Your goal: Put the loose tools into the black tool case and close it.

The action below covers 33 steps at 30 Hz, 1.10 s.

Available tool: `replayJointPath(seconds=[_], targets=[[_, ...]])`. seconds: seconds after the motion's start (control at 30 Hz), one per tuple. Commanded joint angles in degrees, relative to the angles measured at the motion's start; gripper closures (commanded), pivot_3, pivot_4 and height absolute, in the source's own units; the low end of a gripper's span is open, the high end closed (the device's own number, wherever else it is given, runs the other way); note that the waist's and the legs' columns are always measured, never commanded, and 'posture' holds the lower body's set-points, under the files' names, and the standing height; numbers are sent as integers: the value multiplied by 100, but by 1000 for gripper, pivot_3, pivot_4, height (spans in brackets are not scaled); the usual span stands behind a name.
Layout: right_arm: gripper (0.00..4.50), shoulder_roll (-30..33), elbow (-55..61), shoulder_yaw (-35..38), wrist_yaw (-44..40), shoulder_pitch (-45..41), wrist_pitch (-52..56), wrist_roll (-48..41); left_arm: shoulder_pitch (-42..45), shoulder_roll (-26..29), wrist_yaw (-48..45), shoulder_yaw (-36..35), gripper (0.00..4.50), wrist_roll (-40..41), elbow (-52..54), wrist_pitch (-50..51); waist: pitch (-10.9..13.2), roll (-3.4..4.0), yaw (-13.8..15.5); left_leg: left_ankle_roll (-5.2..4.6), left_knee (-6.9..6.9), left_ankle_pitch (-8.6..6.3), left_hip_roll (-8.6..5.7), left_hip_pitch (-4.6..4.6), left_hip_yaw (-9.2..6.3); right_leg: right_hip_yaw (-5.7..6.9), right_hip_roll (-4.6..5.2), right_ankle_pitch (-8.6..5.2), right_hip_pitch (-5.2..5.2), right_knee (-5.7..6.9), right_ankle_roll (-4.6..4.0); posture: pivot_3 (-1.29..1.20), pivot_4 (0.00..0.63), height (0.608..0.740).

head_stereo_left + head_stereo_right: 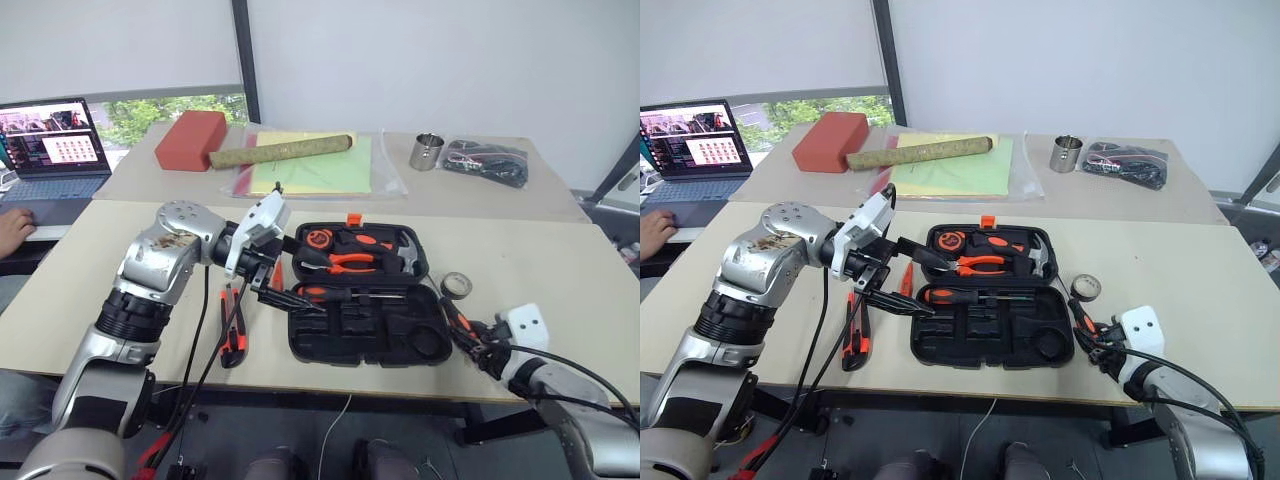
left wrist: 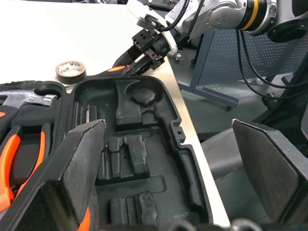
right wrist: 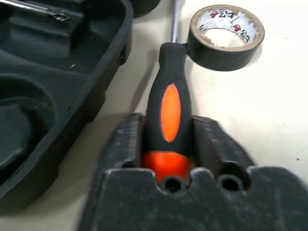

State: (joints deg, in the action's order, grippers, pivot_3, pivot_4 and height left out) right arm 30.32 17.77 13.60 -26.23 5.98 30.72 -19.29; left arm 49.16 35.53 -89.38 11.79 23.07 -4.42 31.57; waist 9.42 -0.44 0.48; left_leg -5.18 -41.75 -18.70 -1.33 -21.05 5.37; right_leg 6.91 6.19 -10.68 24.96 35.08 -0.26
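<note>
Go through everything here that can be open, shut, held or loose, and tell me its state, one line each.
black tool case: open, lying flat on the table.
left pincer: open, over the case's left edge, holding nothing.
right pincer: shut on the screwdriver's handle.
screwdriver: on the table beside the case, its shaft by the tape roll.
utility knife: loose on the table, left of the case.
laptop: open, screen lit.

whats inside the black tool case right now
Inside the open black tool case: a hammer, orange-handled pliers, a round orange-and-black tool and a screwdriver. The front slots are empty. The left gripper covers the case's left edge.
</note>
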Motion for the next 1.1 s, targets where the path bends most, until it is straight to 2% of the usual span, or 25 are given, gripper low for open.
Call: replayJointPath(seconds=[0.03,0.2,0.37,0.47,0.6,0.67,0.73,0.8,0.97,1.03,1.1], targets=[[3523,-191,333,222,184,-49,-3,-167,181,53,16,-6,0,-48,-29,-146,0,1,-9,2,0,1,2,0,0,0,-2,0,0,0,-1,0,150,740],[3524,-432,1066,625,385,55,376,-700,134,94,12,-3,0,-78,-60,-199,13,28,-11,6,1,3,1,-2,0,-1,-1,0,4,3,-2,0,150,740],[3525,-316,1765,1047,650,107,1033,-1148,88,93,48,15,0,-117,-90,-256,12,36,-13,6,5,3,1,-3,1,-1,-2,2,8,3,-7,0,150,740],[3525,-29,2124,1485,581,-73,1401,-1717,69,91,66,19,0,-126,-109,-274,13,38,-11,6,6,3,1,-3,1,-2,-3,0,8,4,-4,0,150,740],[3525,886,2310,1482,-334,-400,1518,-2333,19,163,-36,48,0,-151,-117,-314,13,39,-9,6,5,3,0,-2,2,-3,-2,1,8,4,-4,0,150,740],[3525,1406,2173,1277,-860,-604,1454,-2365,32,209,-119,82,0,-182,-183,-352,13,39,-10,5,6,3,1,-2,1,-4,-4,1,9,3,-4,0,150,740],[3525,2124,1712,613,-1760,-1076,1043,-1997,9,316,-260,98,0,-222,-304,-482,13,38,-11,5,6,3,4,-2,1,-2,-9,1,8,1,-5,0,150,740],[3525,2587,1275,-36,-2517,-1482,562,-1590,-23,386,-287,89,0,-288,-387,-602,15,39,-24,3,5,3,2,-2,9,-3,-9,1,12,2,-4,0,150,740],[3525,2866,13,-1431,-3750,-2340,-804,-439,-287,615,-204,-39,0,-291,-233,-594,19,32,12,-1,5,3,3,-10,4,-2,-6,1,14,-2,-5,0,150,740],[3525,2782,-505,-1826,-4081,-2657,-1300,-50,-482,771,-176,-138,0,-205,-16,-474,21,28,25,-4,4,1,0,-17,4,4,0,25,17,-2,-44,0,150,740],[3525,2651,-917,-2092,-4367,-2971,-1662,165,-676,917,-121,-236,0,-137,187,-376,26,25,12,-5,3,1,-1,-23,5,4,2,25,19,-5,-44,0,150,740]])
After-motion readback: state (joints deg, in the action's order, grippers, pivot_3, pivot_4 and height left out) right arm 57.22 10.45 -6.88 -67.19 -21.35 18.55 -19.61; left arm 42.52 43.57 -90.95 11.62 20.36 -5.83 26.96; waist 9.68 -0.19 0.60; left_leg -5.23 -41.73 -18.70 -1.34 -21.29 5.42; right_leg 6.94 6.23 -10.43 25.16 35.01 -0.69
